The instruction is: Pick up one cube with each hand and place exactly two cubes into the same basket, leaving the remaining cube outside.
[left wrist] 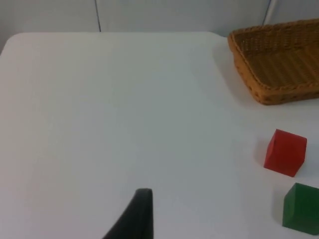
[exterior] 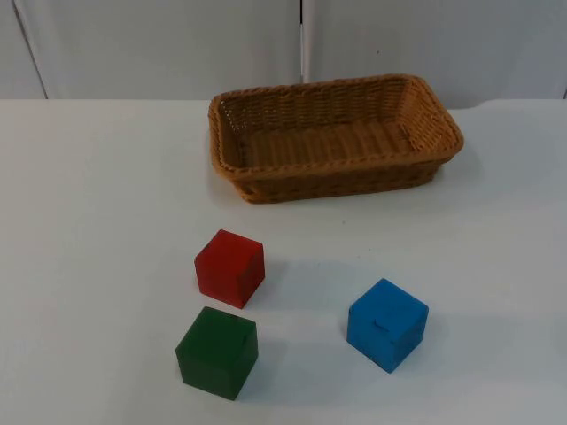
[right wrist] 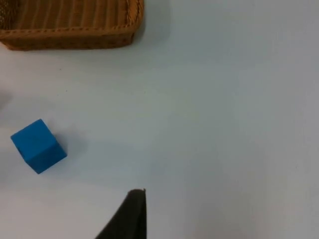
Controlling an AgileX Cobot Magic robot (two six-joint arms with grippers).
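Three cubes stand on the white table in the top view: a red cube (exterior: 229,267), a green cube (exterior: 217,351) just in front of it, and a blue cube (exterior: 387,324) off to the right. Behind them sits an empty brown woven basket (exterior: 337,173). My left gripper (left wrist: 137,219) hangs over bare table well to the left of the red cube (left wrist: 285,152) and green cube (left wrist: 300,208). My right gripper (right wrist: 127,216) hangs over bare table to the right of the blue cube (right wrist: 38,145). Neither gripper touches anything.
The table (exterior: 97,221) ends at a grey partition wall (exterior: 159,44) right behind the basket. The basket (left wrist: 279,94) appears in the left wrist view, and its corner (right wrist: 70,40) in the right wrist view.
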